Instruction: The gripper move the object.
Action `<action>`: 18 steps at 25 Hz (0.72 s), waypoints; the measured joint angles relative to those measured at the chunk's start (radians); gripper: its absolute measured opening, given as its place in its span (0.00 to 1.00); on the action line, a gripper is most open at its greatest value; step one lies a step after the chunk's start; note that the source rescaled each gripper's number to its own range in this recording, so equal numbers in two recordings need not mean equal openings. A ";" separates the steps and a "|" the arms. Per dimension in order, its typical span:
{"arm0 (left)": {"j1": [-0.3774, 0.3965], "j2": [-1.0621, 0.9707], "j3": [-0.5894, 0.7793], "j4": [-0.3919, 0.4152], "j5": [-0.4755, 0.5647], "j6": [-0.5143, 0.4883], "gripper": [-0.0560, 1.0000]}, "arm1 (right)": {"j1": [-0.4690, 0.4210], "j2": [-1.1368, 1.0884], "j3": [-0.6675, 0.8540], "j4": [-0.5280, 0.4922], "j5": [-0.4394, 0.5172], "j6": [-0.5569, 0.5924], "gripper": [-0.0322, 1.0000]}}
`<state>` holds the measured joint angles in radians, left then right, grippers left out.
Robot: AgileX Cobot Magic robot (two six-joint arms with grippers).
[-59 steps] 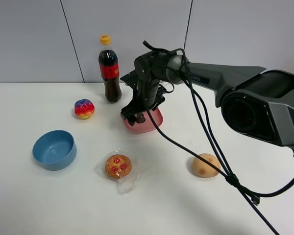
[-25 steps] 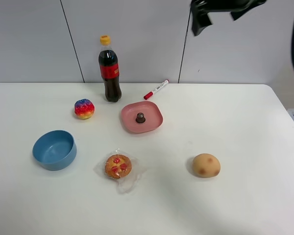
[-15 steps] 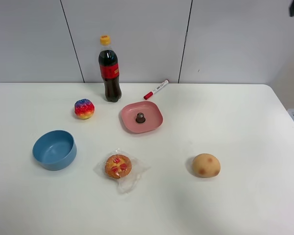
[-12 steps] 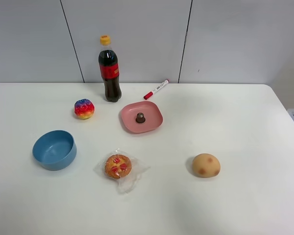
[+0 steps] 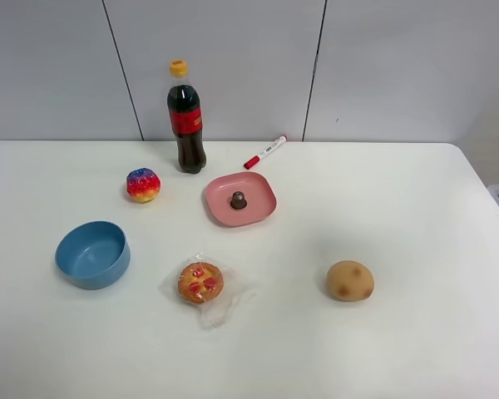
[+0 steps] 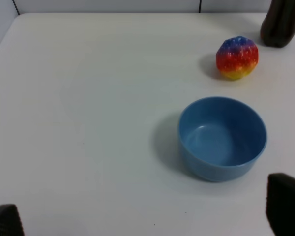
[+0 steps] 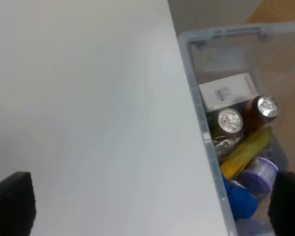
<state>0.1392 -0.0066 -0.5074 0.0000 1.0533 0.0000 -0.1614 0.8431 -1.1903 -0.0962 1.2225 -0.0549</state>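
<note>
Since the object (image 5: pixel 238 200) is seen resting in the pink dish (image 5: pixel 262 205), progress: the move is judged done.
Left gripper (image 6: pixel 142 219): spread apart, empty, near the blue bowl (image 6: pixel 222 138).
Right gripper (image 7: pixel 147 201): parted, empty, withdrawn over the table edge.
Remaining: nothing evident.

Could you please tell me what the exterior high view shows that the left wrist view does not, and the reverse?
Only the exterior high view shows the pink tray holding the object, the red marker, the wrapped cookie and the tan bread lump. Only the left wrist view shows the left gripper, as two dark finger tips at the frame's edge with the jaws wide apart. Both show the blue bowl, the rainbow ball and the cola bottle, though the wrist view catches only the bottle's base.
</note>
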 joint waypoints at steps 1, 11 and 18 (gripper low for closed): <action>0.000 0.000 0.000 0.000 0.000 0.000 1.00 | 0.000 -0.047 0.038 0.006 0.000 0.000 0.94; 0.000 0.000 0.000 0.000 0.000 0.000 1.00 | 0.011 -0.564 0.417 0.035 -0.090 0.000 0.94; 0.000 0.000 0.000 0.000 0.000 0.000 1.00 | 0.011 -0.753 0.628 0.060 -0.147 0.000 0.94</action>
<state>0.1392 -0.0066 -0.5074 0.0000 1.0533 0.0000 -0.1501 0.0904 -0.5627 -0.0362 1.0759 -0.0549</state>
